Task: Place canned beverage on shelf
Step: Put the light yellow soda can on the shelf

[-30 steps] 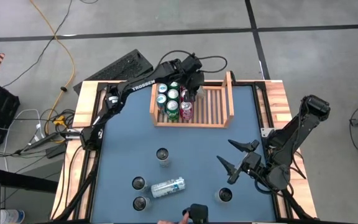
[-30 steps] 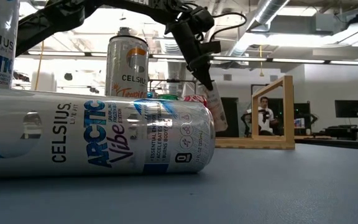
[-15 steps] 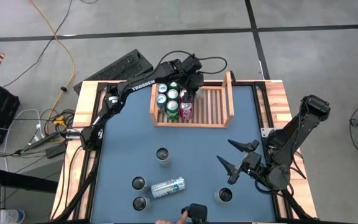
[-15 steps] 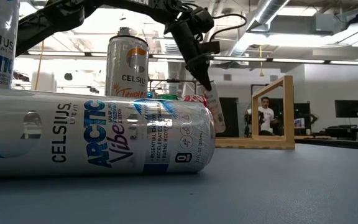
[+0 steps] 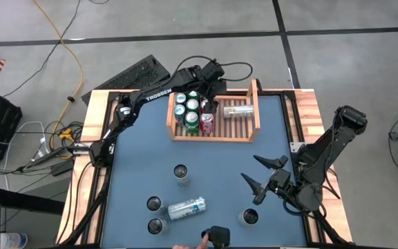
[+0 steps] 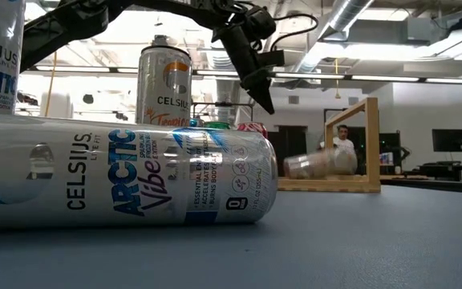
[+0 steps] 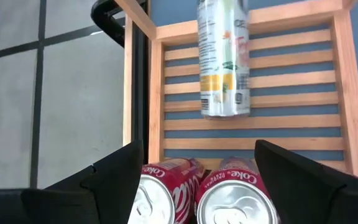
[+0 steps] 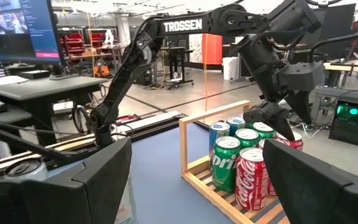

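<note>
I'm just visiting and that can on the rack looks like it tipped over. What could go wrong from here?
The silver can lies on its side on the wooden rack, so it may roll across the slats. Righting it could be awkward: the open left gripper hangs just above the upright red cans and might knock them.

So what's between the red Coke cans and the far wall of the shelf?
In the high view, a silver can lies on its side on the shelf, between the Coke cans and that wall.
</note>
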